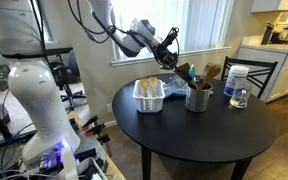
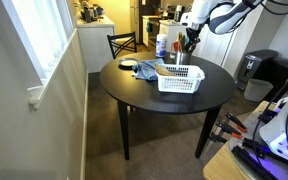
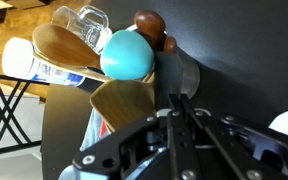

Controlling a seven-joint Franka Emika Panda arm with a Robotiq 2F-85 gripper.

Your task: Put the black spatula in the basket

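Observation:
The grey metal pot (image 1: 198,98) stands on the round black table (image 1: 199,135) and holds tan wooden spoons (image 3: 119,102) and a teal-headed spatula (image 3: 127,55). My gripper (image 1: 170,58) hangs just above the pot. Its fingers (image 3: 174,112) are pressed together on the black spatula (image 1: 178,68), which slants down toward the pot. The white slatted basket (image 1: 149,96) sits beside the pot and shows in both exterior views (image 2: 180,80). It holds wooden utensils.
A white bottle (image 1: 237,80) and a glass (image 1: 238,99) stand past the pot. A blue cloth (image 2: 144,70) lies behind the basket. A dark chair (image 1: 256,70) stands at the table's far side, and a window is behind the arm.

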